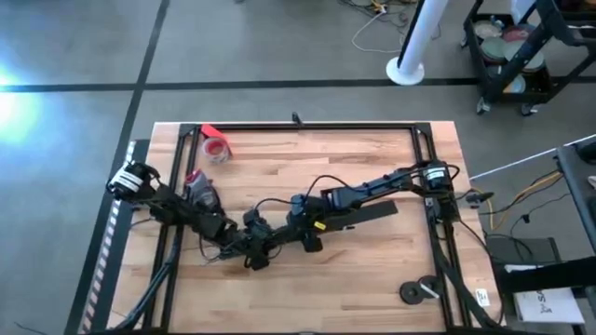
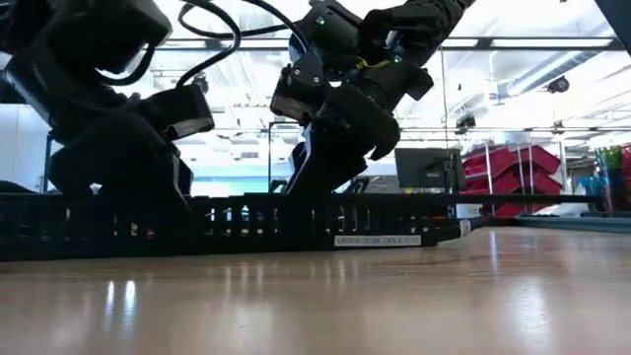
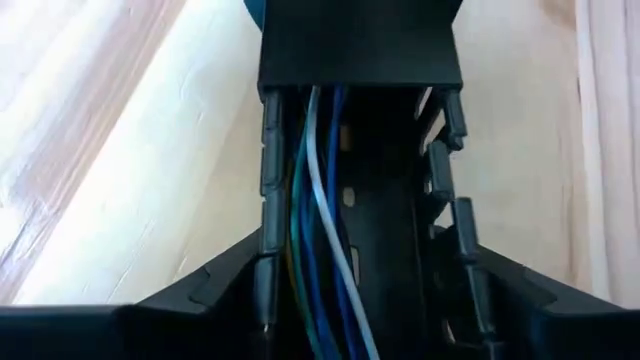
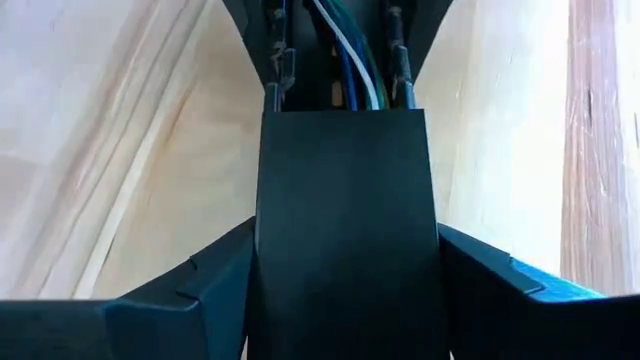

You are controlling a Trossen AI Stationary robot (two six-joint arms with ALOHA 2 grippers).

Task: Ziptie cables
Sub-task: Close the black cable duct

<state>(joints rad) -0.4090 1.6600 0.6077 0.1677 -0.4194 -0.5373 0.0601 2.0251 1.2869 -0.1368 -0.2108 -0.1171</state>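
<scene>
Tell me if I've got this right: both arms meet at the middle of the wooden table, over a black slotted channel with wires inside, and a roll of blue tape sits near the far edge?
One detail is off: the roll of tape is red, not blue, as the high view shows. The rest holds: both arms meet mid-table over the black slotted channel, and the wrist views show the wires running inside it.

- Two dark, near-black arms of blocky jointed segments, matte housings throughout.
- Left arm (image 1: 182,209): pale rounded fitting with black cabling at its base end.
- Right arm (image 1: 372,191): thin black cable looping loose above its links, a small yellow marking near the wrist, a white-and-dark fitting at its base.
- Tiny green light on a wrist housing (image 2: 317,20).
- Flat, dark, angular fingers (image 4: 200,285), one edge showing blue.
</scene>
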